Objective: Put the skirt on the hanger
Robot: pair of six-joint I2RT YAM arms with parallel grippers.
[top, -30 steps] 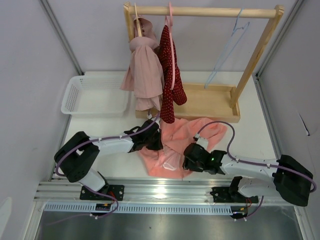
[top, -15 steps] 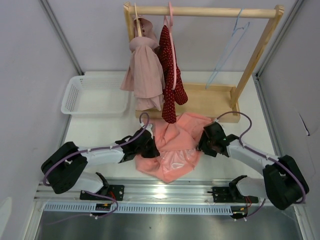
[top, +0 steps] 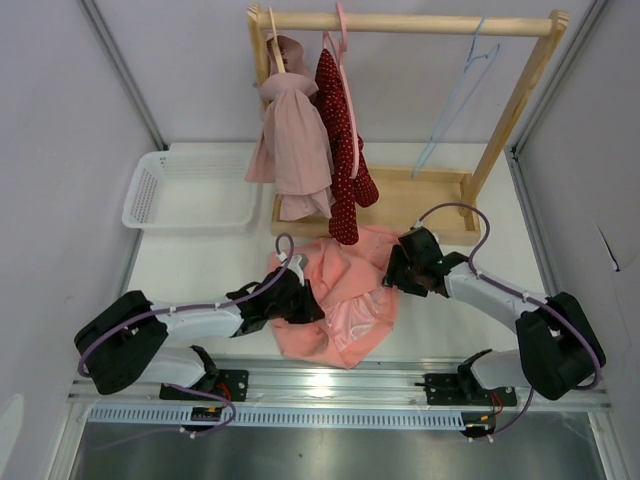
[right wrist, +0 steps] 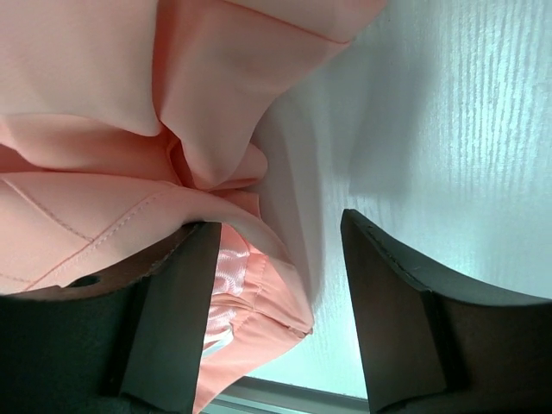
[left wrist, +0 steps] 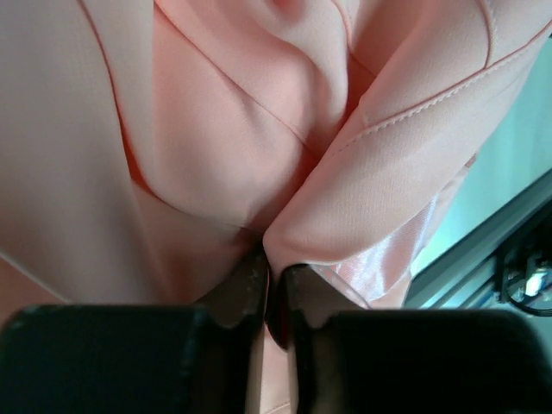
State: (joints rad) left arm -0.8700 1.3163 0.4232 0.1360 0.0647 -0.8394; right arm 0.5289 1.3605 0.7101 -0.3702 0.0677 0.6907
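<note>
Skirt [top: 340, 312] is found crumpled on the tabletop [top: 200, 262], in front of the rack [top: 400, 22] base and between the two arms. Its far edge is just below the hem of the dark red dotted garment [top: 342, 150]; whether they touch cannot be told.

Left tool [left wrist: 274, 276]: fingers are brought almost together, and a fold of skirt fabric is pinched at the tips, as seen in the left wrist view. In the top view it is placed on the skirt's left side, low on the cloth.

Right tool [right wrist: 278, 224]: fingers are spread wide and nothing is gripped. The skirt's edge is bunched against the left-hand finger in the wrist view, and bare tabletop is seen in the gap and under the other finger. In the top view it is located at the skirt's right edge, near the rack base.

Hanger [top: 455, 105] is hung by its hook on the right end of the rack rail, tilted, well apart from the skirt. The skirt is not yet on it.

Pale pink garment [top: 295, 150] and the dotted one are hung at the rail's left end. Basket [top: 140, 190] is set at far left on the tabletop.
</note>
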